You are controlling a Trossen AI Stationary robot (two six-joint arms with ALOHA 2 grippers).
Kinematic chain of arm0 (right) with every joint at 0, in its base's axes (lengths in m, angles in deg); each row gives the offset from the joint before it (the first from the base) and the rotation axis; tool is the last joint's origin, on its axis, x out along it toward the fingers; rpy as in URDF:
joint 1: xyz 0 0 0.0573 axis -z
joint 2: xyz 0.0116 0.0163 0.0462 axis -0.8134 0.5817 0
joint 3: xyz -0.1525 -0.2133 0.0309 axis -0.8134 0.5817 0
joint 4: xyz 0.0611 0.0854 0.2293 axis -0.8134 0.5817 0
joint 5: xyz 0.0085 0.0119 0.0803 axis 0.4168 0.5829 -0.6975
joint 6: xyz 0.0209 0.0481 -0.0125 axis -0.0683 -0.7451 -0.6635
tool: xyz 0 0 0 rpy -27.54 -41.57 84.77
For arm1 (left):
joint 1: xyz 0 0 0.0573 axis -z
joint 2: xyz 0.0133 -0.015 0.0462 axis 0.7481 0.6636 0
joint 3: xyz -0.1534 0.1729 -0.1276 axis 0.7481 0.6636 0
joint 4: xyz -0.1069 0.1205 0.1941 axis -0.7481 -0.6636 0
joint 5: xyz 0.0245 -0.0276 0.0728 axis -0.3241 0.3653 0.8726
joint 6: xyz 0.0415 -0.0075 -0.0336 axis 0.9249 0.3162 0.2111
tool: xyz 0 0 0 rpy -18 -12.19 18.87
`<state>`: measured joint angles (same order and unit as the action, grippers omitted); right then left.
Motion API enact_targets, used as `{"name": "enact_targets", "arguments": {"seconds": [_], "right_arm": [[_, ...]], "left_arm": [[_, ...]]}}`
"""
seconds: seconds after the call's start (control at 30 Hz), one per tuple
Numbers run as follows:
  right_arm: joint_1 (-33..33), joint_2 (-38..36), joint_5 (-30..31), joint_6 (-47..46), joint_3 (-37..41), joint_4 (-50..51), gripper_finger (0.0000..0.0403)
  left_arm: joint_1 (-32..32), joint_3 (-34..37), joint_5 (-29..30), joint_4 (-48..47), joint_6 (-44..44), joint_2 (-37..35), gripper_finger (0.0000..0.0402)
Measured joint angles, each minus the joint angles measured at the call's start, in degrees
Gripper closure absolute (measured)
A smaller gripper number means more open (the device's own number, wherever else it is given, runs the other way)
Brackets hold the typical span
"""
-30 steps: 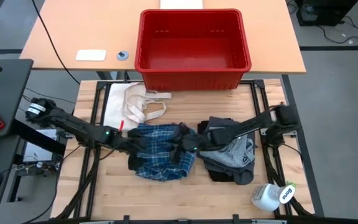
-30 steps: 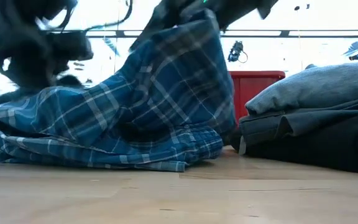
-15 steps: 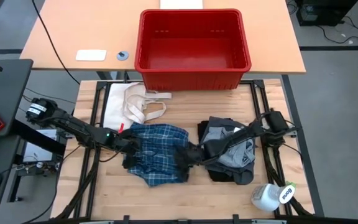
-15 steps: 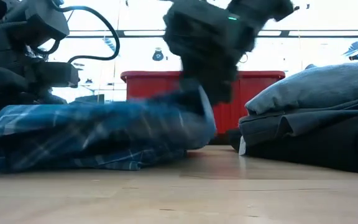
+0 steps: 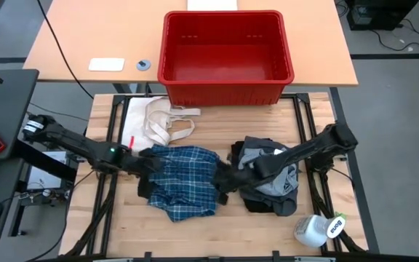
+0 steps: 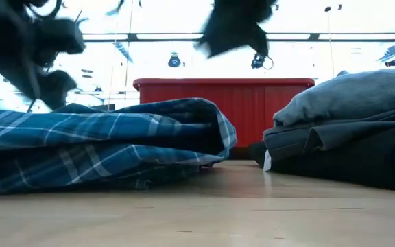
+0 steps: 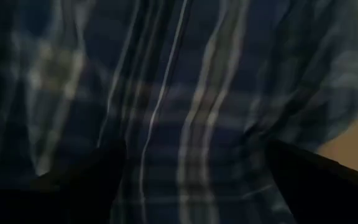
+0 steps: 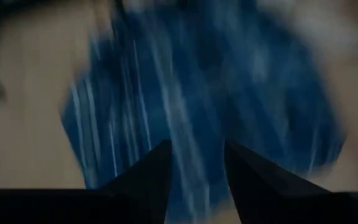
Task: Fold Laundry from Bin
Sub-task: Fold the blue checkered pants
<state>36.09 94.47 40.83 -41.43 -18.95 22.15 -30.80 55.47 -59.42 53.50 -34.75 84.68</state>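
Item: blue-and-white plaid cotton shirt [image 5: 185, 180], qty 1. Lay part-folded, rumpled, mid-table on pale wooden slat tabletop [image 5: 217, 225], between both arms; one edge doubled over on itself in low view.

Item: stack of folded soft garments [image 5: 269, 177], just right of shirt. Light grey on top, dark grey and black under; at least 3 layers visible, exact count unclear.

Item: bright red rectangular plastic bin [image 5: 226, 56], qty 1. Stood at far edge, well apart from shirt; nothing seen inside.

Item: cream-white cloth w/ strap loops [image 5: 158, 122], qty 1, near bin's left corner. White plastic bottle [image 5: 316, 230], qty 1, at near right corner.

Left gripper [image 5: 142, 175]: at shirt's left edge, fingers [image 7: 79, 186] spread wide over plaid, holding nothing.

Right gripper [image 5: 222, 179]: at shirt's right edge, beside stack; fingers [image 8: 148, 180] a little apart above fabric, nothing visibly between them.

Risks (judged): 
- Fold likely to spring open, since cloth sat bunched and unpressed.
- Right gripper close to stack; a sideways sweep could drag top grey garment off.
- Left fingers could snag a loose layer on lift, undoing the fold.
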Motion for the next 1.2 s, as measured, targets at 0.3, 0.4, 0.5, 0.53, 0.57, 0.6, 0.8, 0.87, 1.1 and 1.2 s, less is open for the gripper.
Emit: {"name": "enact_targets", "arguments": {"seconds": [0.3,0.4,0.5,0.53,0.57,0.6,0.8,0.87,1.1,1.2], "right_arm": [[7.36,6.81,4.22,13.02,-0.01,-26.03,0.0248],[10.60,11.17,3.59,14.23,0.04,-33.44,0.0248],[13.42,14.32,0.07,13.76,-0.09,-36.38,0.0248],[14.16,15.04,-1.39,13.37,-0.09,-35.68,0.0248],[14.78,15.41,-2.75,12.98,-0.06,-34.15,0.0248],[15.23,15.82,-3.42,12.82,-0.03,-32.25,0.0248],[15.42,15.23,-3.27,13.84,-0.05,-17.55,0.0252],[14.95,14.83,-3.65,14.20,-0.09,-13.56,0.0255],[13.85,11.98,-4.81,11.35,0.04,4.36,0.0275],[13.58,7.60,-4.17,11.09,0.03,5.72,0.0284]], "left_arm": [[-0.34,0.56,8.32,3.51,0.09,-2.79,0.0013],[-0.59,3.34,9.41,3.59,-2.63,-1.27,0.0013],[-0.59,6.30,9.06,3.28,-5.60,-0.21,0.0013],[-0.59,7.10,8.80,2.66,-6.53,-0.19,0.0013],[-0.59,7.70,8.56,2.21,-7.77,-0.19,0.0013],[-0.57,8.11,8.42,1.58,-9.04,-0.21,0.0013],[0.02,8.73,8.28,-1.95,-10.92,-0.43,0.0013],[0.02,8.73,8.28,-1.99,-10.89,-0.43,0.0013],[0.02,8.70,7.63,-2.29,-10.92,-1.44,0.0013],[0.02,7.68,7.19,-4.74,-10.90,-3.34,0.0013]]}}
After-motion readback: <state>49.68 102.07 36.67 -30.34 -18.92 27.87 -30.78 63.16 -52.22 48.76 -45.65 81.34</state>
